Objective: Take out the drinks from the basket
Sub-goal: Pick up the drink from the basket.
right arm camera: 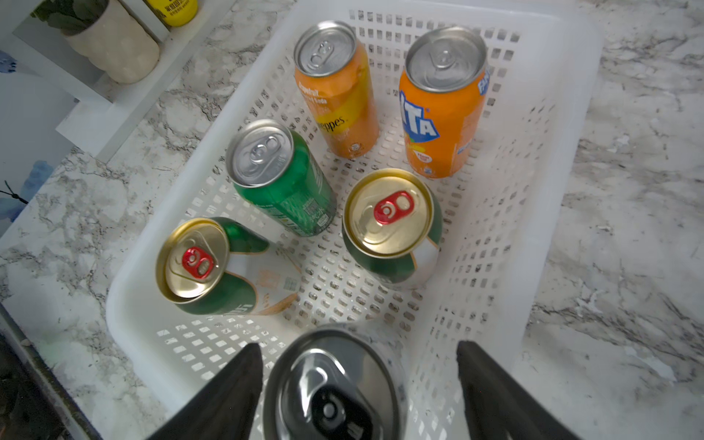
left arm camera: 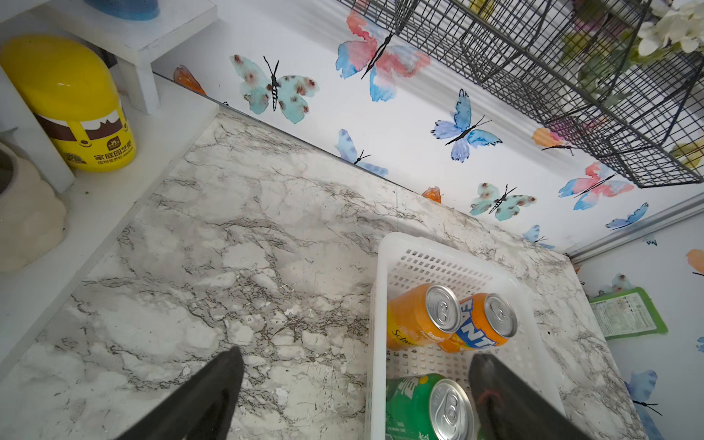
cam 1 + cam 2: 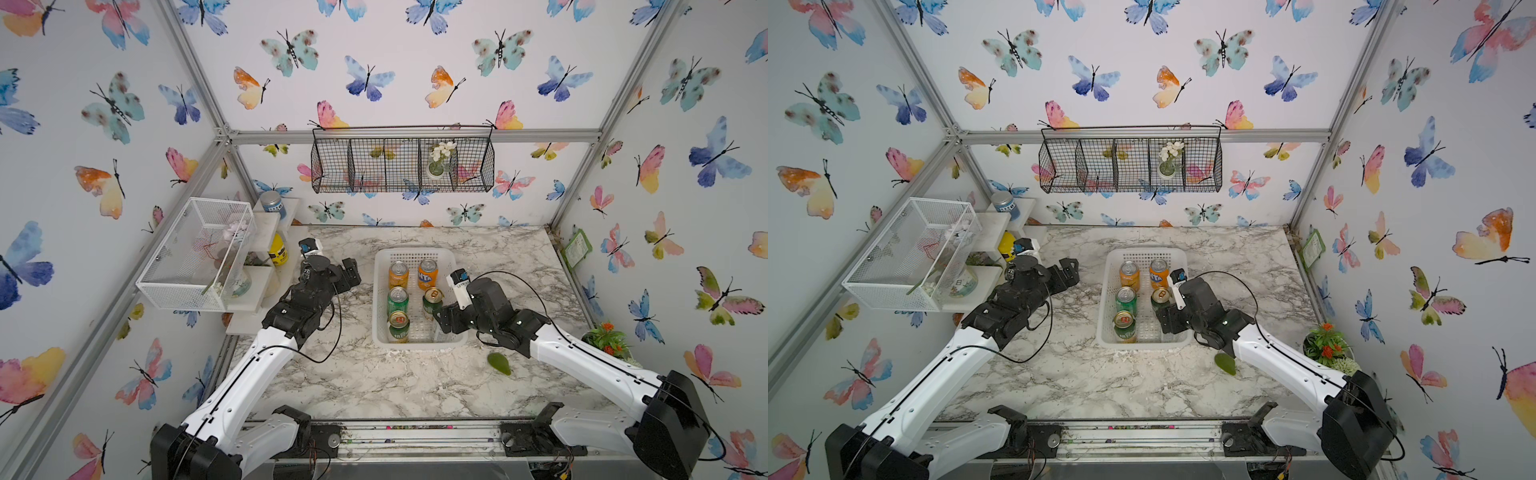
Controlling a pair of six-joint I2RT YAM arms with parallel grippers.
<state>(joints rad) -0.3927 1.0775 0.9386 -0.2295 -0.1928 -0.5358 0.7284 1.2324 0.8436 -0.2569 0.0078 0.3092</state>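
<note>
The white basket (image 3: 376,299) stands mid-table in both top views. Inside it stand two orange cans (image 3: 398,274) (image 3: 427,274) at the far end, a bright green can (image 3: 397,301), and two dark green cans with gold tops (image 3: 432,301) (image 3: 399,326). In the right wrist view a silver can (image 1: 331,388) stands in the near right corner. My right gripper (image 1: 358,346) is open and straddles its top, one finger close to it and the other well apart. My left gripper (image 3: 351,272) hangs open over the table, left of the basket.
A white shelf (image 3: 266,232) at the back left carries a yellow jar (image 3: 278,249) and a blue canister (image 3: 273,203), with a white wire mesh box (image 3: 195,253) beside it. A black wire basket (image 3: 401,164) hangs on the back wall. A green leaf (image 3: 498,363) and a potted plant (image 3: 604,338) lie right.
</note>
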